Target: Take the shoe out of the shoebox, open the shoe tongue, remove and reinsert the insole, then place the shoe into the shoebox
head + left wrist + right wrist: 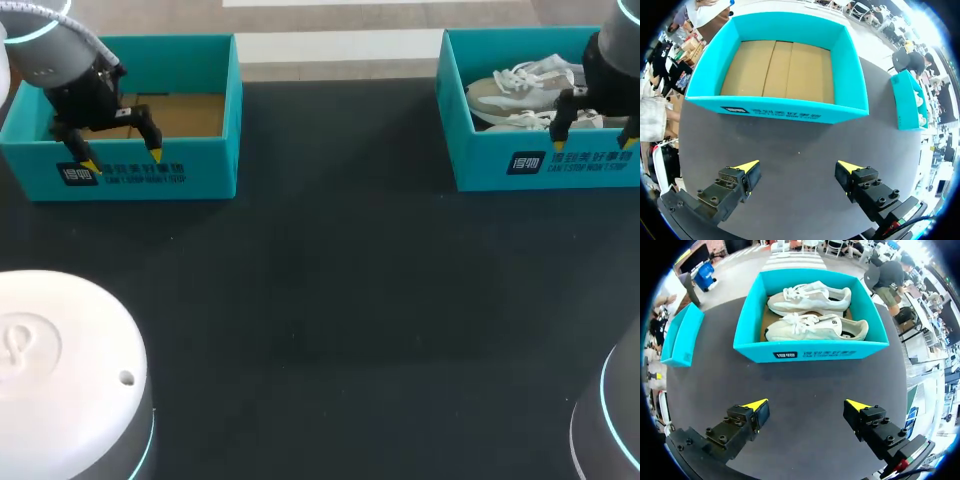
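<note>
Spanning the scene, a dark bench (330, 300) carries two teal boxes: an empty shoebox (130, 115) far left, and a far-right shoebox (810, 347) holding two pale shoes (815, 327). Both grippers, left (797, 172) and right (807, 412), hover before them, jaws wide open, holding nothing. This fits either before removal or after return.

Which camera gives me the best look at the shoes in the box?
The right wrist view: both shoes lie unobstructed ahead of the open right gripper. The head view partly hides them behind the right arm; the left wrist view shows them only small and far off.

Two shoes (812, 312) lie inside the right box (810, 351).
</note>
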Robot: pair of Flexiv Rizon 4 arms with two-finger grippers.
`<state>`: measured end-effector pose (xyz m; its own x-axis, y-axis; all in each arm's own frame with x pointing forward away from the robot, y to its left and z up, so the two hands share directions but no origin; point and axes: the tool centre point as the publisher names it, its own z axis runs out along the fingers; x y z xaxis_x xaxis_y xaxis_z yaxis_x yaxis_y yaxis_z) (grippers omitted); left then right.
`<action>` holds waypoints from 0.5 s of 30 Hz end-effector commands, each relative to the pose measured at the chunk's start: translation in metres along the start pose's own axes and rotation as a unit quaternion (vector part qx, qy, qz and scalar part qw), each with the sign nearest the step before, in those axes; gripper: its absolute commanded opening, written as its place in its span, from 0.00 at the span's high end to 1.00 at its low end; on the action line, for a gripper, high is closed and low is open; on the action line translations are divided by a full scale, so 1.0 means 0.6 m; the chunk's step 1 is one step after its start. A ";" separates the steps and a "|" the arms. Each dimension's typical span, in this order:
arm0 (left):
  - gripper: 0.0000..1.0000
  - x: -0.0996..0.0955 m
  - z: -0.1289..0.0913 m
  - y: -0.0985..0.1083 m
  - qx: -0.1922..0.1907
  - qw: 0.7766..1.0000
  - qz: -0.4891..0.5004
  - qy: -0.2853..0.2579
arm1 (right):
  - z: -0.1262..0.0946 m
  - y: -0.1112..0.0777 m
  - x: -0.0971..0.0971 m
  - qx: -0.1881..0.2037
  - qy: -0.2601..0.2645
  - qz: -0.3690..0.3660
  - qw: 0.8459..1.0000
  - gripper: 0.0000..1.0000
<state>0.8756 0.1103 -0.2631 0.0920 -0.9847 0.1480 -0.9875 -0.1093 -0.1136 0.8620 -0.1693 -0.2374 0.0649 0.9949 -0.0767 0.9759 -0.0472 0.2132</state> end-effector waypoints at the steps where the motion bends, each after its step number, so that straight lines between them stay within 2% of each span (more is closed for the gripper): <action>1: 0.00 -0.004 0.004 0.000 0.001 1.000 -0.008 -0.003 | 0.008 0.006 0.000 0.012 0.004 0.003 1.000 0.00; 9: 0.00 -0.006 0.006 0.000 -0.009 1.000 0.008 -0.022 | 0.010 0.005 -0.003 0.023 0.006 0.007 1.000 0.00; 15: 0.00 0.008 -0.002 -0.001 -0.010 0.999 0.025 -0.044 | 0.011 0.002 -0.008 0.046 0.001 0.012 0.999 0.00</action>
<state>0.8746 0.1130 -0.2657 0.0470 -0.9962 0.0734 -0.9929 -0.0546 -0.1056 0.8583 -0.1758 -0.2440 0.0864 0.9939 -0.0684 0.9875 -0.0764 0.1381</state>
